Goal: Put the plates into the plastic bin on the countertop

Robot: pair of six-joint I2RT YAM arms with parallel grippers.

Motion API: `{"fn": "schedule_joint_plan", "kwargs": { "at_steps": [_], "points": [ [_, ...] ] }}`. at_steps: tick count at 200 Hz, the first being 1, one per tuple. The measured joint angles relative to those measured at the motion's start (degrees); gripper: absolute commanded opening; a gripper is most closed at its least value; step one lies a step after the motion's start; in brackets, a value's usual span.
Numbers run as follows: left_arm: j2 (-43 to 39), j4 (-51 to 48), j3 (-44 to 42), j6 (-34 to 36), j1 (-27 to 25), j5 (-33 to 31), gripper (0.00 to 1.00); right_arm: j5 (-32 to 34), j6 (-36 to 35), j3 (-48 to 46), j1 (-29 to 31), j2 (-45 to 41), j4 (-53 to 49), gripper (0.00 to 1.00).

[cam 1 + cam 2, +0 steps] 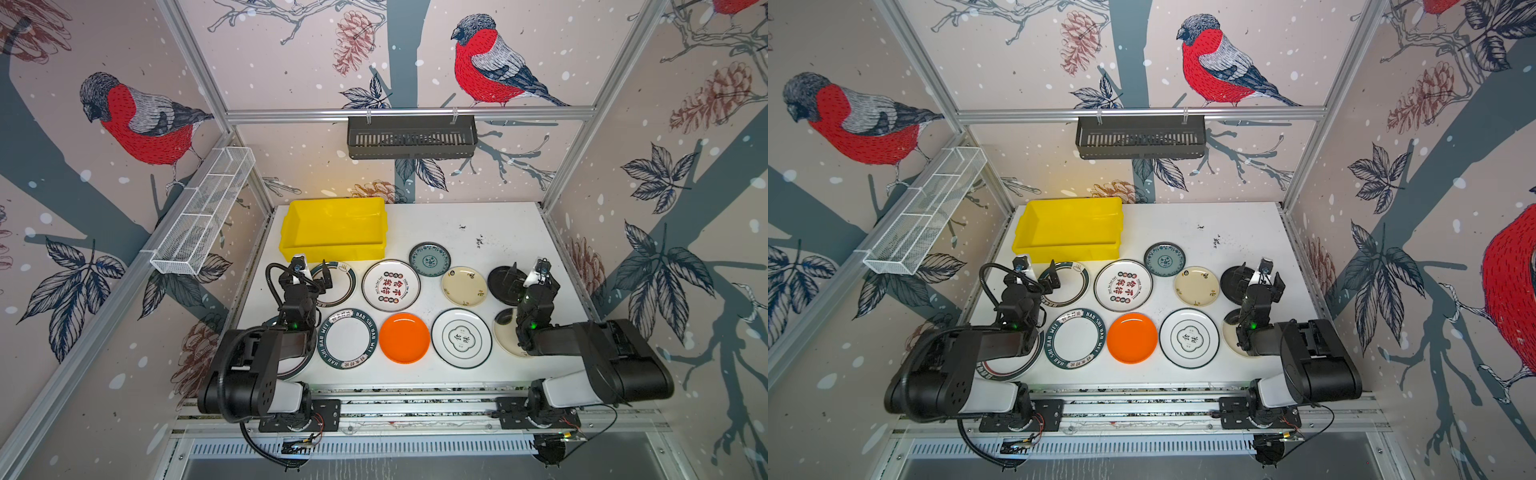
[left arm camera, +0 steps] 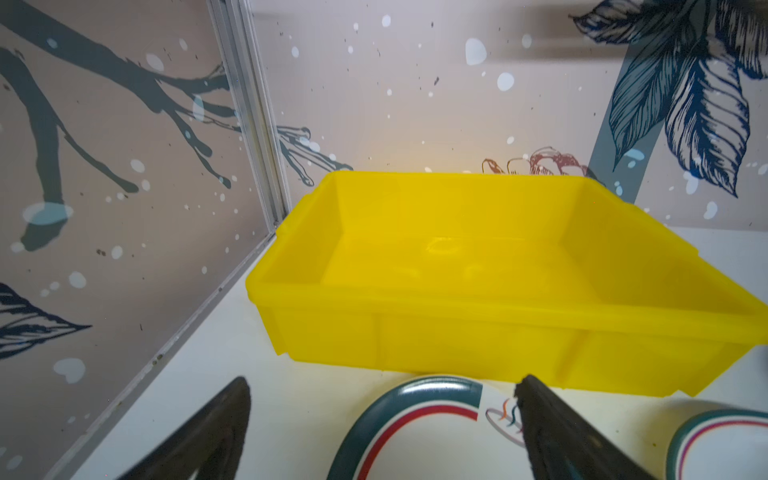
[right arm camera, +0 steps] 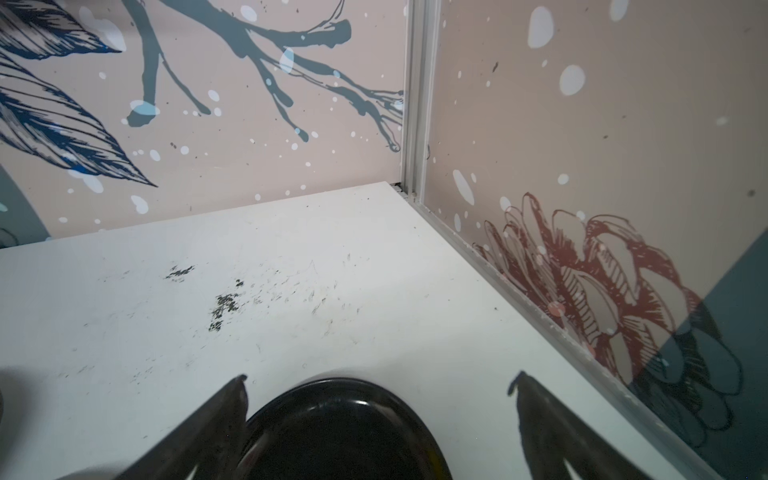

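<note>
Left gripper (image 2: 382, 384) gapes wide, holding nothing, above a green-rimmed plate (image 2: 415, 390) just beside the yellow bin (image 1: 332, 251); right gripper (image 3: 380, 378), likewise released, above a black plate (image 3: 340, 415); we find both plates on the countertop (image 1: 498, 232)

Inventory as I read it: one counter (image 1: 498, 224) carries ten plates. Breakdown: four white with dark-green rims (image 1: 345, 291) (image 1: 293, 366) (image 1: 347, 338) (image 1: 461, 338), one white with red and black characters (image 1: 390, 286), two cream (image 1: 464, 286) (image 1: 505, 338), one orange (image 1: 404, 338), one black (image 1: 498, 284), one teal patterned (image 1: 429, 259). Four of the ten show only in part. One yellow plastic bin (image 1: 332, 251). Two baskets on the walls: one black slotted basket (image 1: 411, 139), one white wire-mesh basket (image 1: 203, 212).
</note>
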Motion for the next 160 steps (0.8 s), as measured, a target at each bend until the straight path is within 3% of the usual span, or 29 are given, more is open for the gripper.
{"fn": "schedule_joint_plan", "kwargs": {
  "at_steps": [31,74,93,118,160],
  "points": [
    [-5.53,-7.32,1.18,-1.46,-2.71,-2.80,0.98,1.73,-1.86,4.70,5.27,-8.87,-8.44,1.00],
    [-13.27,-22.03,7.48,-5.25,-10.84,-12.17,0.98,-1.31,3.87,9.77,9.38,-19.43,-24.24,1.00],
    [-16.59,-31.87,10.08,-10.56,-14.43,-17.42,0.98,-6.60,7.56,14.64,9.38,-22.86,-35.34,1.00],
    [-19.93,-45.55,11.47,-19.39,-15.15,-21.09,0.98,-18.23,11.58,18.36,9.60,-28.15,-46.80,1.00],
    [-18.38,-60.19,12.74,-26.58,-15.02,-20.74,0.96,-31.78,17.18,17.68,9.66,-33.38,-57.18,1.00]
  ]
}}
